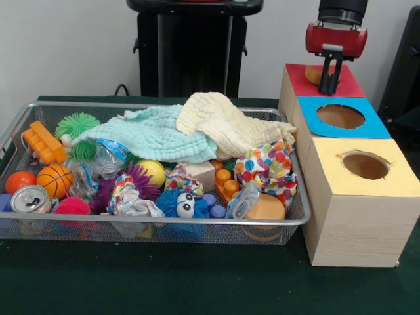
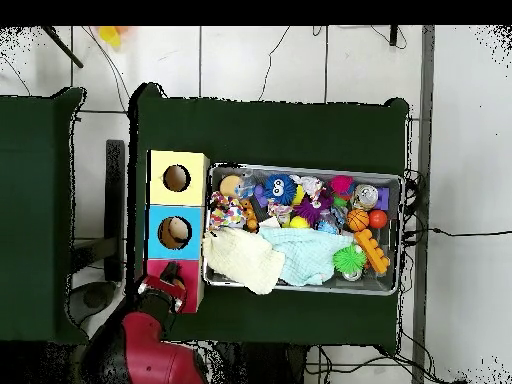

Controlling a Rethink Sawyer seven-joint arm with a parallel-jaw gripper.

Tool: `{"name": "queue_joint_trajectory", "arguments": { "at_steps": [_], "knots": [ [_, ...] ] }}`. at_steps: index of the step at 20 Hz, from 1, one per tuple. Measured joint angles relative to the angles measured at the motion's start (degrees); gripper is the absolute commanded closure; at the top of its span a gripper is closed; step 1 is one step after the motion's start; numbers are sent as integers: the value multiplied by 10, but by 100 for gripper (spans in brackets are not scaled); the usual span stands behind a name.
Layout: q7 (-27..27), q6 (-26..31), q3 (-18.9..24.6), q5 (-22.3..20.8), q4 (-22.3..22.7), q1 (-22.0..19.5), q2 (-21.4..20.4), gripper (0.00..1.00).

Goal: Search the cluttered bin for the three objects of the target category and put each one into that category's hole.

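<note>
Worktop [image 1: 197, 289]: a dark green cloth covers it, against a pale wall; the overhead view shows a tiled floor around it.
Bin [image 1: 164, 226]: a wire-mesh tray beside the boxes, heaped with toys and rags.
Boxes: three wooden boxes stand in a row just beside the bin, the red-topped box [image 1: 348, 84] farthest back, then the blue-topped box [image 1: 374, 125], then the yellow-topped box [image 1: 400, 174]; each has a round hole in its lid.
Gripper [image 1: 330, 82]: it leans over the red box's lid, tips just off the hole, by the blue box.
Fingers: the dark tips sit close together over the lid in front of the hole, but whether they clasp anything cannot be told from either view.
Task thing: something tan or brownish shows at the red hole [image 1: 314, 74] just beside the tips; it looks like an item at or in the opening, though its kind is unclear.
Other candidates: the target category is not evident; the bin holds an orange brick [image 1: 44, 142], a mini basketball [image 1: 54, 180], a drinks can [image 1: 29, 199], a green spiky ball [image 1: 77, 125] and a blue fuzzy ball with eyes [image 1: 178, 203].
Cloths: a mint muslin [image 1: 147, 134] and a cream muslin [image 1: 226, 121] lie over the back of the heap and may hide more.
Step in hand, judged: a drop at the red hole.
Doing it well: get centred over the opening, let go low, then rise straight up clear of the rim.
</note>
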Motion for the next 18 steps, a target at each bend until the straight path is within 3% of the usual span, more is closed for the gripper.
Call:
{"name": "queue_joint_trajectory", "arguments": {
  "at_steps": [9,18],
  "knots": [
    [0,2,19,0,23,-13,-16,100],
    [0,52,39,0,47,-19,-42,100]
  ]
}}
